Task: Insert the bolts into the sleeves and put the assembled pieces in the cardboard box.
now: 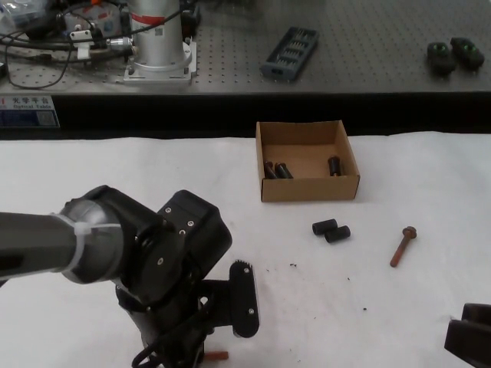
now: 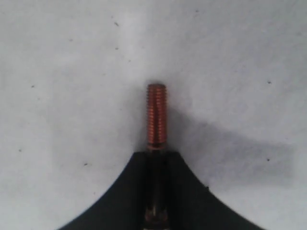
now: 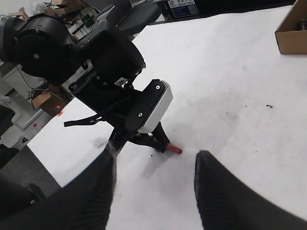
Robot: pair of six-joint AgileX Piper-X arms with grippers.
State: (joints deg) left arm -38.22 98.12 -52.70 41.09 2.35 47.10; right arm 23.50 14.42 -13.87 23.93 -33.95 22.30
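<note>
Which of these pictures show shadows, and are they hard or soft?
Left wrist view: a broad, soft grey shadow lies on the white cloth beside the bolt in the left gripper. Right wrist view: a faint shadow under that gripper. High view: hardly any shadow by the cardboard box.

You had the cardboard box [image 1: 311, 188] standing open-topped, with two dark pieces [image 1: 278, 169] lying together by its left wall and a third dark piece [image 1: 334, 165] near its right wall. Two black sleeves [image 1: 331, 230] lay side by side, touching, just on the near side of the box's front wall. A copper-coloured bolt [image 1: 402, 246] lay flat to the right of them, its head end nearer the box. Your second bolt [image 2: 156, 116], threaded end out, was clamped in the left gripper [image 2: 156, 155], well apart from the box on its near left.
</note>
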